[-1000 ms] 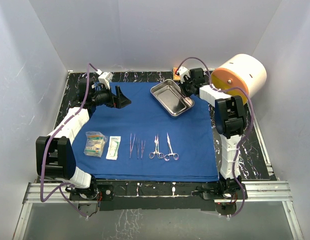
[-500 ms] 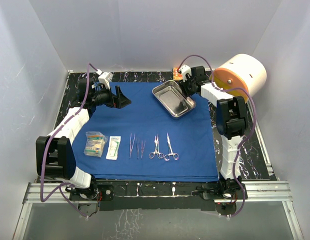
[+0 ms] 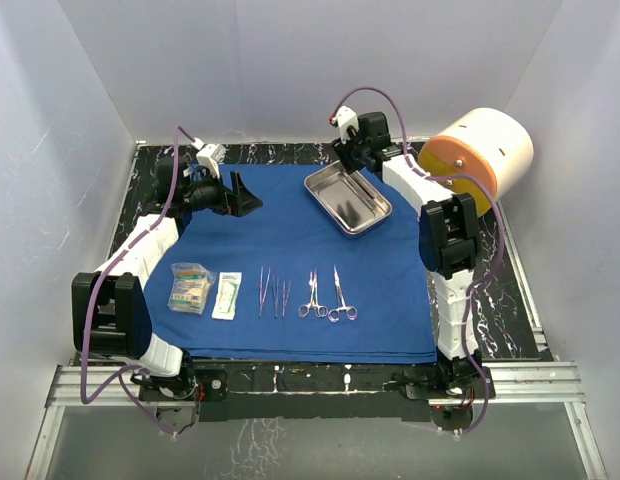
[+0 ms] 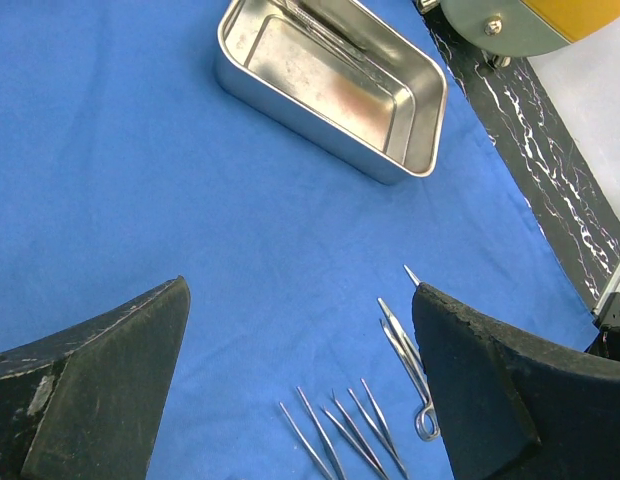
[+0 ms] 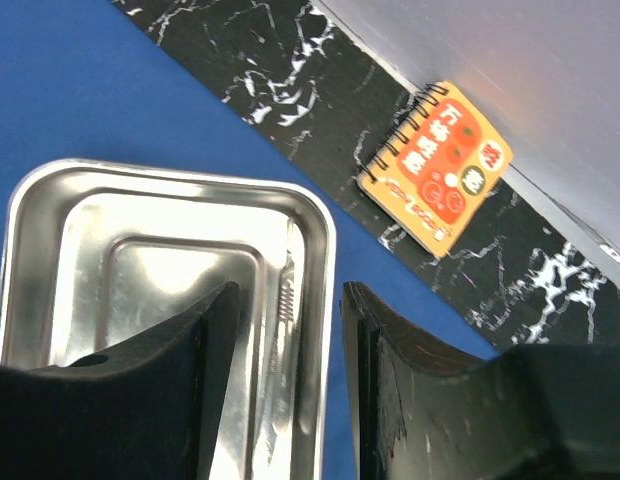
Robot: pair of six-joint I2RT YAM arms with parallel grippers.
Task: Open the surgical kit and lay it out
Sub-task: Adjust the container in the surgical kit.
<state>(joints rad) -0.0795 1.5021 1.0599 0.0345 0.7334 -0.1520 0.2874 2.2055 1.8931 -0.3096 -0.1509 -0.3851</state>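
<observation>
Top external view shows the steel tray on the far right part of the spread blue cloth wrap. It sits open side up, with its long axis running diagonally from far-left to near-right. On the tray's near side lies a tidy row: clear packets off to its near-left, then forceps, then clamps. Each instrument lies near-to-far, tips toward the tray and ring handles toward the arm bases. The right gripper hangs over the tray's far end with its fingers partly apart and gripping nothing. The left gripper hovers well to the tray's left, spread wide and empty. A thin serrated streak along the tray's inner wall is an instrument. The layout looks nearly finished, with tray placement the step in hand. Next, the right arm should lift clear without nudging the rim. An orange notebook lies just beyond the tray, and a white-and-orange cylinder stands to its right.
</observation>
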